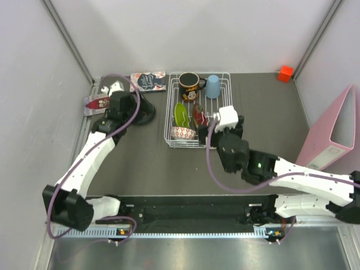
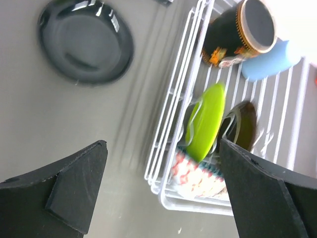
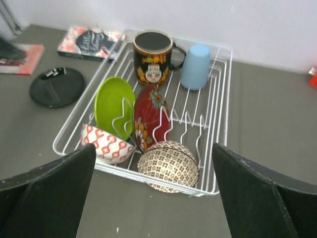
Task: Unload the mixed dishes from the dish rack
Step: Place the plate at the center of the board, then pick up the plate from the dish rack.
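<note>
Presently both pincers stand with jaws wide apart and empty. The white wire dish rack (image 1: 198, 73) lies at twelve o'clock of my right pincer (image 3: 153, 147). Seen from above, it is at three o'clock of my left pincer (image 2: 163, 143).

Contents, largest first:
- The lime-green plate (image 3: 114, 105) and red floral plate (image 3: 150, 116) stand on edge between prongs, evidently to drain.
- The red-and-white patterned bowl (image 3: 106, 145) and beige patterned bowl (image 3: 168, 166) lean at the near end, closest to my right pincer.
- The black cartoon mug (image 3: 152, 57) and pale blue cup (image 3: 195, 66) occupy the far end.

A black round dish (image 2: 85, 39) rests on the table at my left pincer's eleven o'clock.
</note>
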Available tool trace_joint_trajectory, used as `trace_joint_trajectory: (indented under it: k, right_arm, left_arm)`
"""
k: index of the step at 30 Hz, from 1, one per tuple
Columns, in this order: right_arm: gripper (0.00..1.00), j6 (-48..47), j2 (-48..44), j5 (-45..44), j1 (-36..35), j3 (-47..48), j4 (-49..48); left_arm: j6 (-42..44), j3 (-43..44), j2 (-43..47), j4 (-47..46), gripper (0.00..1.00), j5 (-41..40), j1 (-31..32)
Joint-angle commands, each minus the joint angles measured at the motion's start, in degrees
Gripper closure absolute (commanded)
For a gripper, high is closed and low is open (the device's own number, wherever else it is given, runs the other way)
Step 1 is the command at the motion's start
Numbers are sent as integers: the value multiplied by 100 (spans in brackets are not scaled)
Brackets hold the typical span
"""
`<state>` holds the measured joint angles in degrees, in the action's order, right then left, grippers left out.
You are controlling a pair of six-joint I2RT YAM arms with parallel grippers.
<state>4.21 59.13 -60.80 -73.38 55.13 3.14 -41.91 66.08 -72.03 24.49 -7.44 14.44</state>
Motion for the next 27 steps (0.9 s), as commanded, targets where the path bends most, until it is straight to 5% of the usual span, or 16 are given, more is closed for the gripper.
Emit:
trace_joint_trajectory:
  k: [1,3,12,27]
  right_arm:
    - [0,1441,747,2313,1921,1277,1522]
    - [0,1417,1412,3177,2521,1674,1803]
    - [1,634,3866,3135,2601,4021,2507]
    - [9,889,4782,3065,2759,3812,2236]
  left_arm:
    - [-54,-622,733,504,1,-592,313]
    - [103,-684,953,679,1,-601,428]
    - [693,-1045,1999,680,1,-363,455]
    - [429,-1774,2176,654,1,-346,595]
